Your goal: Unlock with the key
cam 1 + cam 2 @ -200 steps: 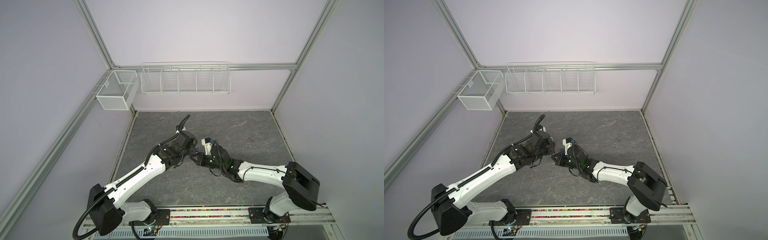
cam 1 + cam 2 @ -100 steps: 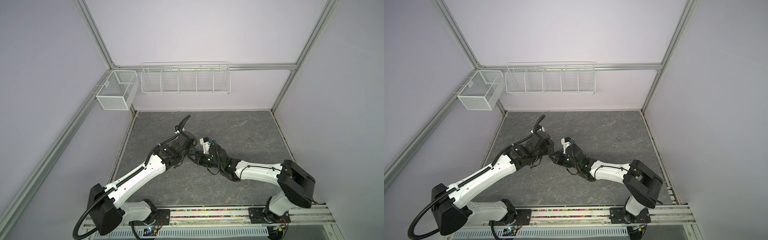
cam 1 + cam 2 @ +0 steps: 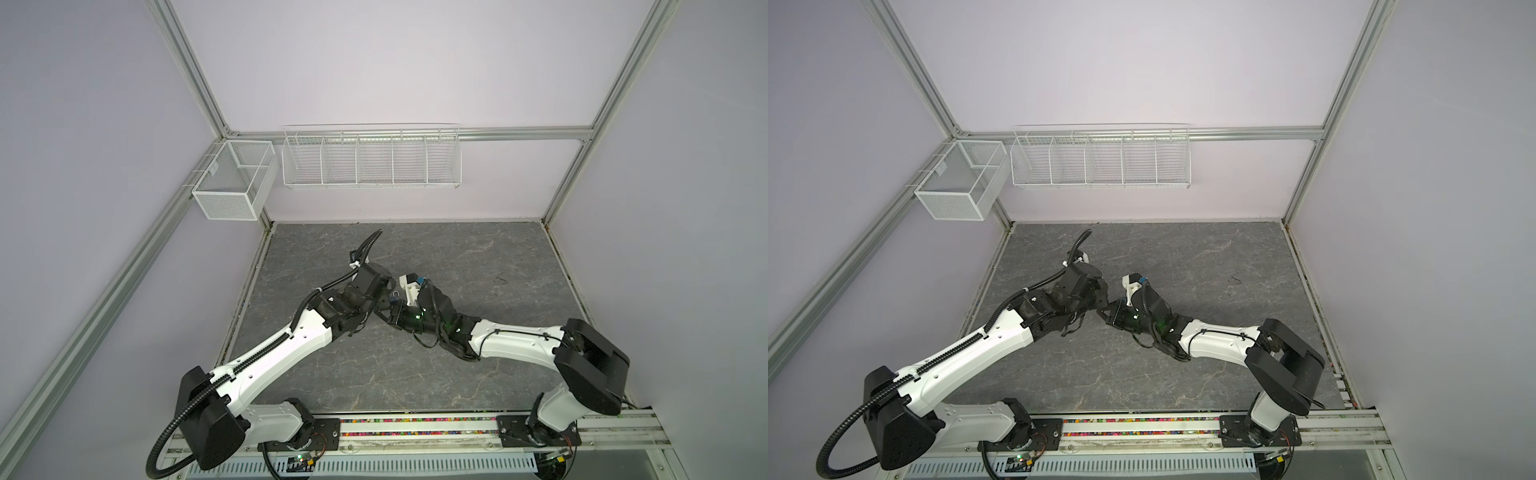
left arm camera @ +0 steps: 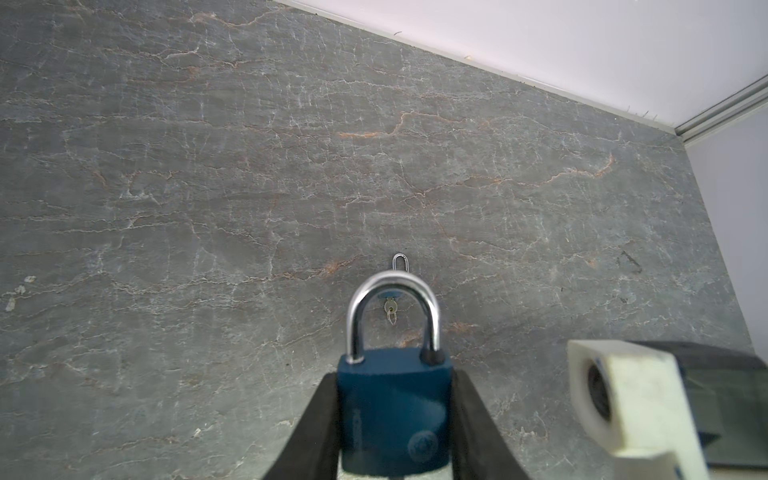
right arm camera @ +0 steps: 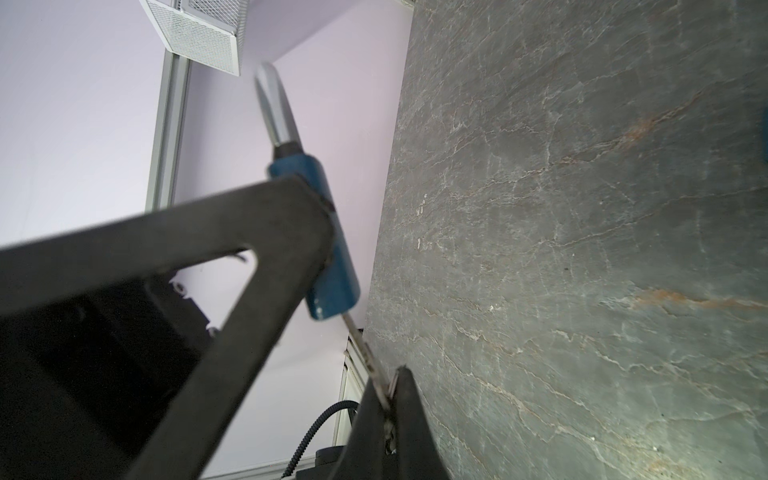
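The right gripper is pinching the key, its blade meeting the lock at its base. The left gripper is clamping the lock's body above the table, shackle seated. Turning is likely coming next, calling for a straight twist.

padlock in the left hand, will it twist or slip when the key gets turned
The padlock looks rigid and probably heavy for its size: solid blue body, steel shackle. Its painted sides look smooth, so it might pivot in the left hand when the key is turned.
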`<state>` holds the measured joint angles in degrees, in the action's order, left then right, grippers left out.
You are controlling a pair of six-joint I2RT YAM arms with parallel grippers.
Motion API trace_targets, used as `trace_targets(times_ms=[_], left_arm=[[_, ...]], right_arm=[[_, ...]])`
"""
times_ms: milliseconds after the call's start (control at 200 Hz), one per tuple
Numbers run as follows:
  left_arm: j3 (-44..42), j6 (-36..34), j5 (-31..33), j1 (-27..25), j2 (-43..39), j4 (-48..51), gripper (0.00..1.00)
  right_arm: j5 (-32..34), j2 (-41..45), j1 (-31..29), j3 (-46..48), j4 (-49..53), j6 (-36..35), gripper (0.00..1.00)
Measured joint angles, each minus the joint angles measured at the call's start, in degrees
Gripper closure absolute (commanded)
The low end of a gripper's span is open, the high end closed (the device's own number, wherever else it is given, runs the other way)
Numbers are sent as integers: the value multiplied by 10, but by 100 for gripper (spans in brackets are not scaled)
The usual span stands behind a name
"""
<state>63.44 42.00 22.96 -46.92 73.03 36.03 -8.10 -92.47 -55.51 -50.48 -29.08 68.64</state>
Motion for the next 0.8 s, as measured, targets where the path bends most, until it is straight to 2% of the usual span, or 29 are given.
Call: trace_targets(times_ms=[405, 800], left_arm=[[0, 1, 5, -4, 0, 7, 100], [-2, 53, -5, -13, -2, 5, 100]], right_arm=[[-16, 19, 9, 11, 7, 8, 94], [-3, 19, 9, 15, -15, 16, 94]])
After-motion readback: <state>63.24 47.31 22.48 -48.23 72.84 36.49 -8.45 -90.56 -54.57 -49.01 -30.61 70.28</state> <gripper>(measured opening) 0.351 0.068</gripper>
